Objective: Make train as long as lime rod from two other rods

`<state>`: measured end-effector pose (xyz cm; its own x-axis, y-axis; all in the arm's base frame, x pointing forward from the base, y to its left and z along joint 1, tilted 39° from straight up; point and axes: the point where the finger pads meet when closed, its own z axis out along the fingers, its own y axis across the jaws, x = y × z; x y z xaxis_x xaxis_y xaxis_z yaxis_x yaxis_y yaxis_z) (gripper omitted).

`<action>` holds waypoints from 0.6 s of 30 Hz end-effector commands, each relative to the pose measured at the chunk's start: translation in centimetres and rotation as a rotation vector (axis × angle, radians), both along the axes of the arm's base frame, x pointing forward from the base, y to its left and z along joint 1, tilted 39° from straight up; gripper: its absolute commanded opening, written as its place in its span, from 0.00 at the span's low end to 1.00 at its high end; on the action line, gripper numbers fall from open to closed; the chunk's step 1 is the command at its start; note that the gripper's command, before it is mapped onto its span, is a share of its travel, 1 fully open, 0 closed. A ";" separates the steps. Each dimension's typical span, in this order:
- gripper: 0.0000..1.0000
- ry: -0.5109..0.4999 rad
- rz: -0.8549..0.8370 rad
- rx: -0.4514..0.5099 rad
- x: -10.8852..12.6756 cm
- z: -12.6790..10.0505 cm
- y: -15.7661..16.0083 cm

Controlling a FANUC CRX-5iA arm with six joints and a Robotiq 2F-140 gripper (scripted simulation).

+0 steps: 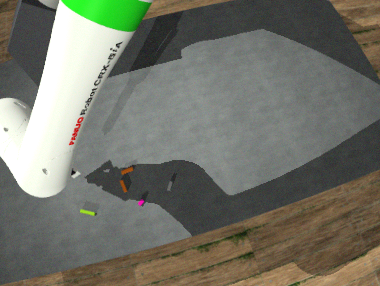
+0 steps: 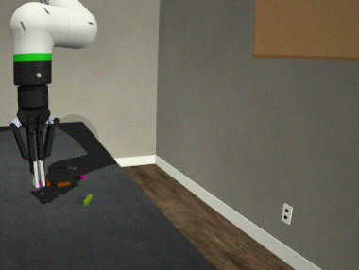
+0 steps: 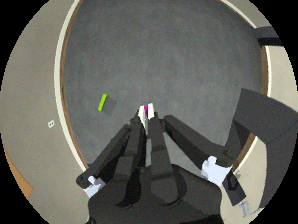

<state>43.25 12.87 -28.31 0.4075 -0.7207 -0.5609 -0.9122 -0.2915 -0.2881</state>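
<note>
The pincer [image 2: 39, 181] points straight down over the dark counter [image 2: 118, 227], its two pale fingertips drawn close together and clamped on a small magenta rod [image 3: 145, 108]. In the wrist view that rod shows as a bright sliver pinched between the tips; in the exterior view a spot of magenta sits at the fingertips, raised a little above the surface.

Just beside the pincer, toward the wall, lie two orange rods [image 1: 127, 170] in the arm's shadow, one angled above the other [image 1: 123, 186], close but not touching end to end. A second magenta rod [image 1: 141, 202] lies a short way past them, near the shadow's edge. A grey rod [image 1: 170, 185] rests further out, apart from the orange pair and hard to pick out against the dark patch.

The lime rod [image 1: 87, 212] lies flat on the lit part of the counter, on the near side of the group and apart from every other rod. In the wrist view it sits off to the left of the fingertips.

The white arm [image 1: 75, 90] with its green band rises over the group. Wooden floor [image 2: 208, 227] surrounds the counter.
</note>
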 end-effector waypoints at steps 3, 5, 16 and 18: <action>0.03 0.000 0.000 0.000 -0.1 2.2 -1.7; 0.03 0.000 0.000 0.000 -0.1 2.9 -2.3; 0.03 0.000 0.000 0.000 -0.2 3.4 -2.7; 0.03 -0.010 0.012 -0.001 0.5 3.7 -2.3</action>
<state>43.12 10.24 -24.90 0.4088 -0.7199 -0.5609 -0.9116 -0.2927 -0.2886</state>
